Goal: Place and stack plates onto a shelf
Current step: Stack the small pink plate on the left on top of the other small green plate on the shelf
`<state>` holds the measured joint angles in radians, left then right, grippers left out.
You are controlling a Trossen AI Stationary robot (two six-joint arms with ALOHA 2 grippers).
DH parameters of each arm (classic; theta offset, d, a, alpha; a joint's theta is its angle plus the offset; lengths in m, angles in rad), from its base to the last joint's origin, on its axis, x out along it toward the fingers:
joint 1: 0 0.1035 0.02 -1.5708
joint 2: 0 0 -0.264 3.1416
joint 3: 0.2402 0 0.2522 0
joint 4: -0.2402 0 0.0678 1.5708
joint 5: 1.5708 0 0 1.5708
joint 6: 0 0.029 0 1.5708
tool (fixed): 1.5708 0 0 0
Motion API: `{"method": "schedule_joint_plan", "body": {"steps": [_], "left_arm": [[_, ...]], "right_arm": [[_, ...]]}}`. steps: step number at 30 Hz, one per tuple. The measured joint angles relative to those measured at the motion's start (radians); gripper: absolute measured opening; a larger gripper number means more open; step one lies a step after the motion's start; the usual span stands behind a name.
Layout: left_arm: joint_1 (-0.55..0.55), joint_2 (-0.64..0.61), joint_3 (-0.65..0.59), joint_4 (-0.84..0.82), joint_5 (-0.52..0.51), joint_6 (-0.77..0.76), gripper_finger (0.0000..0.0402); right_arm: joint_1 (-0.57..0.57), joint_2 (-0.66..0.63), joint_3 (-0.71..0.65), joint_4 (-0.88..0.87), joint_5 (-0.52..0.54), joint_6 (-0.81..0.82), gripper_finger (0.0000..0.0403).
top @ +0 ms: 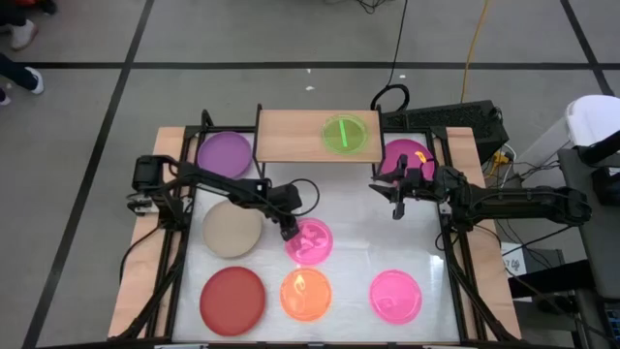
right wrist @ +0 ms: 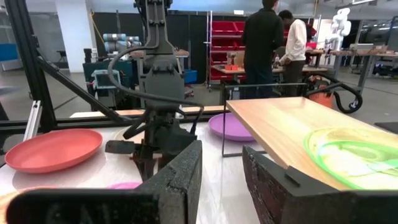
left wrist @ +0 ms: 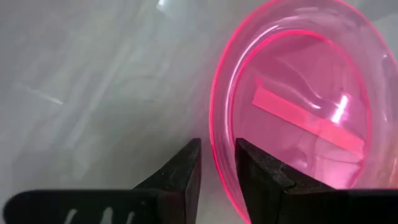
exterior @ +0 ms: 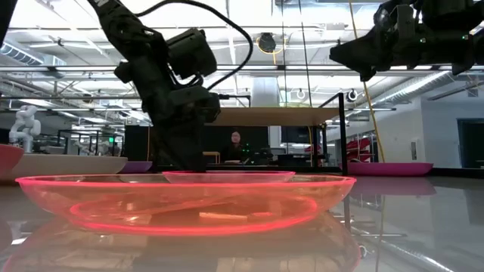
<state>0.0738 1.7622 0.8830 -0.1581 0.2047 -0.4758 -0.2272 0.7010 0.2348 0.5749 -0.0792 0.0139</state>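
left wrist view: your left gripper [left wrist: 217,171] straddles the pink plate [left wrist: 298,106] rim, jaws narrow, not yet clamped; a shallow bite may slip.

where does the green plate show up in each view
High view: green plate lies on the shelf, right half.
Low view: not visible; only the shelf's edge shows.
Left wrist view: not in it.
Right wrist view: on the shelf board at the picture's lower right.
Shared landmark: the light-wood shelf.
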Motion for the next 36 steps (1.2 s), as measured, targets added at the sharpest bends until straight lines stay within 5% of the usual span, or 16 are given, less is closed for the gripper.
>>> {"method": "schedule_joint_plan", "body": {"steps": [9, 17, 22, 29, 36], "left_arm": [[0.000, 0.013, 0.002, 0.004, 0.004, -0.025, 0.0098], [0.005, 0.007, 0.000, 0.004, 0.001, -0.032, 0.0012], [0.018, -0.027, 0.026, -0.015, 0.012, -0.027, 0.0006], [0.069, -0.162, 0.159, -0.048, -0.004, 0.078, 0.0005], [0.204, -0.232, 0.399, -0.064, -0.176, 0.314, 0.0004]], "right_arm": [[0.000, 0.000, 0.000, -0.004, 0.000, 0.000, 0.0098], [0.000, 0.000, 0.000, -0.004, 0.000, 0.005, 0.0098], [0.000, 0.000, 0.000, -0.004, 0.000, 0.005, 0.0098], [0.000, -0.053, 0.000, 0.010, -0.031, 0.010, 0.0098], [0.000, -0.157, 0.000, 0.051, -0.107, 0.036, 0.0098]]}}
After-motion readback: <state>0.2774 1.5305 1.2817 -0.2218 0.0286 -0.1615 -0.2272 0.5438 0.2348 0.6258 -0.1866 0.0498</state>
